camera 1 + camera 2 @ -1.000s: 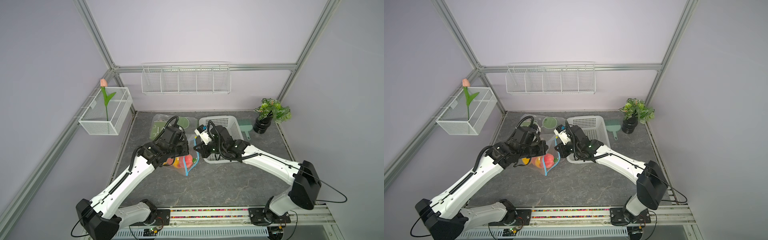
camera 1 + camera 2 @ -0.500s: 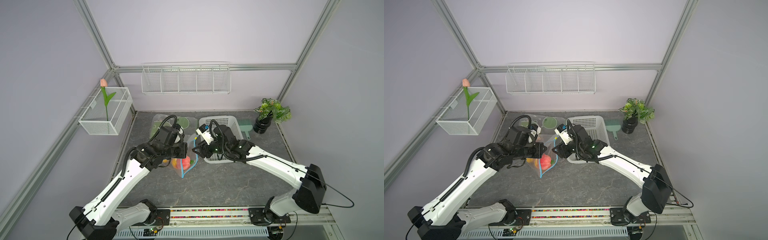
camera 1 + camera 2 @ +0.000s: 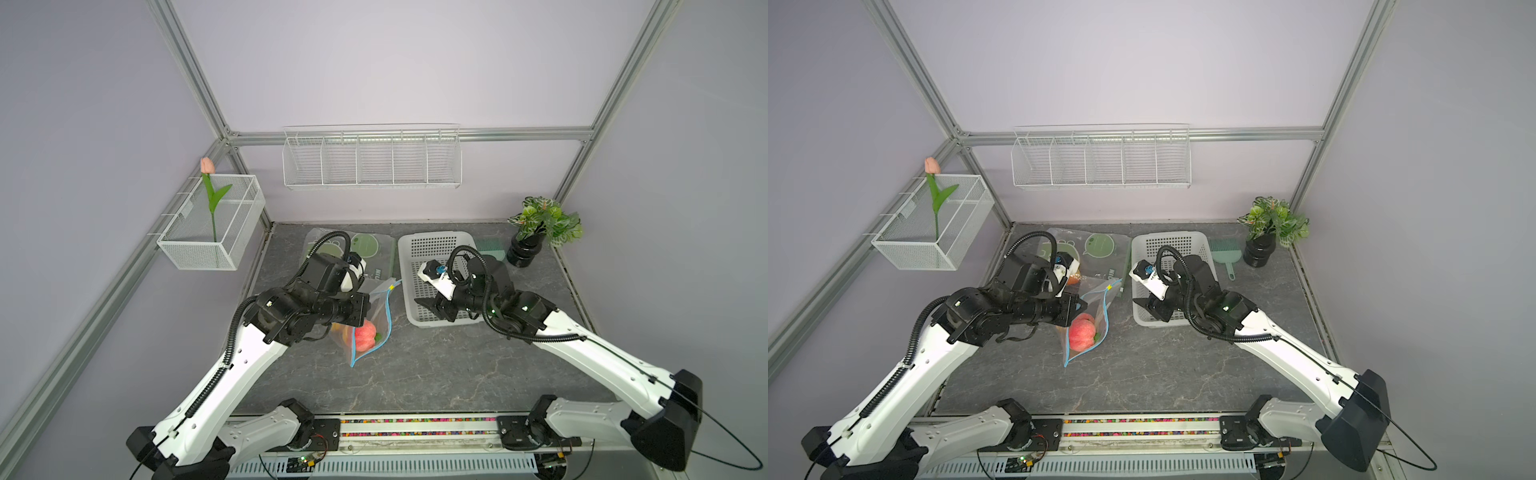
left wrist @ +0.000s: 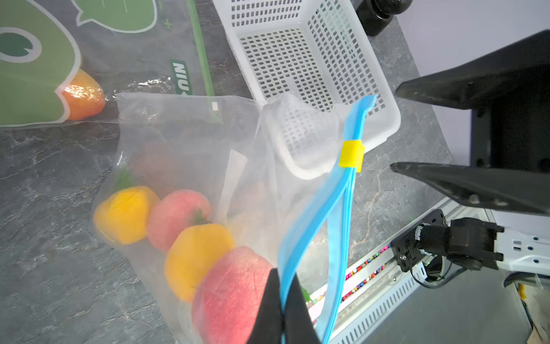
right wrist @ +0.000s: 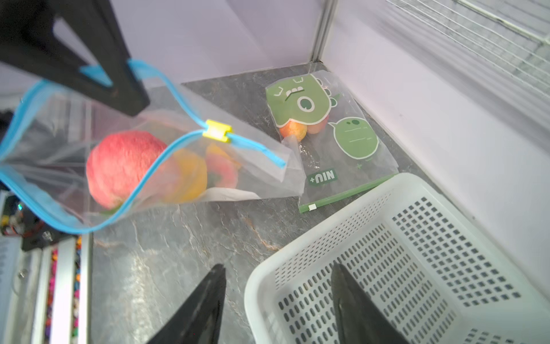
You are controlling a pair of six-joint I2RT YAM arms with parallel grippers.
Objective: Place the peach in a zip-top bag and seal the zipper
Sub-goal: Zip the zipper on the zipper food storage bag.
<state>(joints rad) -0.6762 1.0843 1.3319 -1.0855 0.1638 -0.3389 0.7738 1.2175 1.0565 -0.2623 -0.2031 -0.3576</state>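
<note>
while the left pincer [image 4: 282, 287] clamps the bag [image 4: 193, 143] beside the basket [image 5: 342, 235], the peach [image 5: 119, 166] sits inside.
right pincer [image 5: 278, 268] apart over the basket's corner.

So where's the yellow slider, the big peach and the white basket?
yellow slider [image 4: 351, 156], left wrist view, middle of the clip.
big peach [image 3: 1081, 332], a top view, its pink upper side.
white basket [image 5: 431, 253], right wrist view, its perforated inside.
</note>
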